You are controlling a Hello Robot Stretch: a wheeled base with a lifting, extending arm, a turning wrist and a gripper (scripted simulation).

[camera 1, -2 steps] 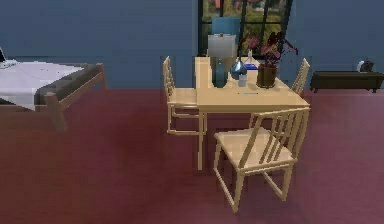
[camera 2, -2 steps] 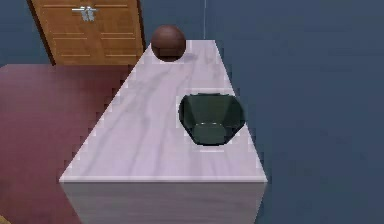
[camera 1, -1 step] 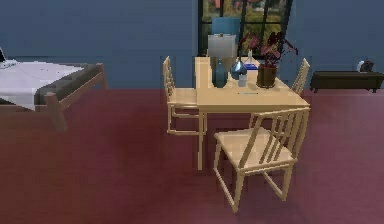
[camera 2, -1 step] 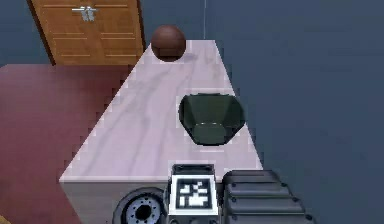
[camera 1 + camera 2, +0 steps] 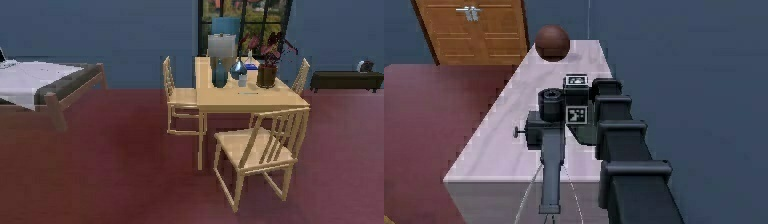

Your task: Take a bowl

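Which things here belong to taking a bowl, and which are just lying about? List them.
Job:
end effector
brown round thing on the pale tabletop, maybe the bowl
small blue and white items on the wooden table, too small to tell

Lying about:
chairs
potted plant
bed
door
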